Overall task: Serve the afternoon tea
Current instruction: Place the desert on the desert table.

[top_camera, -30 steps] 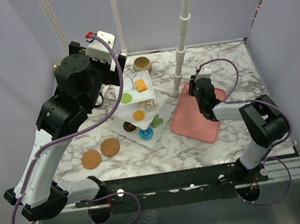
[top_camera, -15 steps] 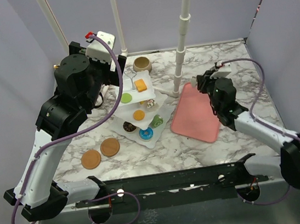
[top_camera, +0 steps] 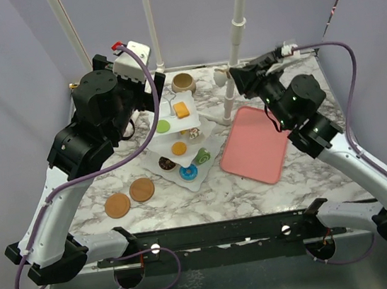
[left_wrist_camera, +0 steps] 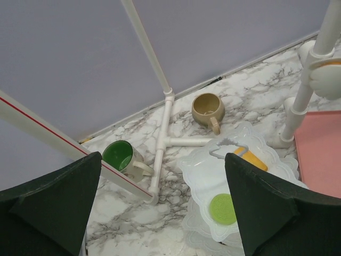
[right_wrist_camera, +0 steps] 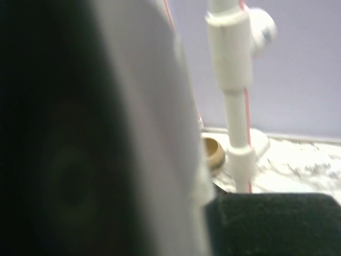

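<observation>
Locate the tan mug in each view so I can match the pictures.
Top external: tan mug at the back, left of the white pole.
Left wrist: mug upper centre, pole right.
Right wrist: blurred tan rim left of the pole.
Shared landmark: the white pole.

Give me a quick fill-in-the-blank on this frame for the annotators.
1. The mug left of the tan mug is lined in ___.
2. The flat tray right of the tiered stand is ___.
3. ___ brown discs lie in front of the stand.
4. The left end effector has its jaws ___.

Missing words: green; pink; two; open.
</observation>
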Available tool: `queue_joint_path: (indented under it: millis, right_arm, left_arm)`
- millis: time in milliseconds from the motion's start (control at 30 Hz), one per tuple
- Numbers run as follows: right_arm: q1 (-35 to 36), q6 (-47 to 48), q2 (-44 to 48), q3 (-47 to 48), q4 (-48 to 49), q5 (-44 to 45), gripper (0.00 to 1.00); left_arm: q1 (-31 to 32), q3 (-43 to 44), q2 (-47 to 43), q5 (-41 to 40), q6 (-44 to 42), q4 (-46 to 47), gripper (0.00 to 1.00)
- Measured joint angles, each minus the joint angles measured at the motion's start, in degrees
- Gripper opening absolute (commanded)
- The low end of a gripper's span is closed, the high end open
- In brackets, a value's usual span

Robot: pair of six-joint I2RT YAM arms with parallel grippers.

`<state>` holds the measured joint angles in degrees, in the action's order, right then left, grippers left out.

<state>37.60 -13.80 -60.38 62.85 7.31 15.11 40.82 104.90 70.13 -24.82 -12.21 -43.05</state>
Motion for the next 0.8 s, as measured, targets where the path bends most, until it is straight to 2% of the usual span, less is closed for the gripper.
queue_joint_path:
  millis: [167,267,500,800]
  right_arm:
    - [0.0,0.3,-14.5,16.6,-2.9,-5.9,0.11]
    - [0.0,0.2,-22.3,22.8,-4.1,-9.9,0.11]
    - [0.0,-1.9,-31.1,26.4,-7.3,-18.4,0.14]
    - [0.0,-6.2,-34.3,30.9,-6.1,-26.9,0.18]
  left_arm:
    - [0.0,0.4,-0.4,0.3,0.0,-0.5,0.99]
    - [0.0,0.4,-0.9,0.3,-0.1,-0.8,0.99]
    - [0.0,0.4,-1.8,0.3,-0.8,-0.9,0.99]
    - [0.0,0.4,-1.9,0.3,-1.1,-0.9,0.99]
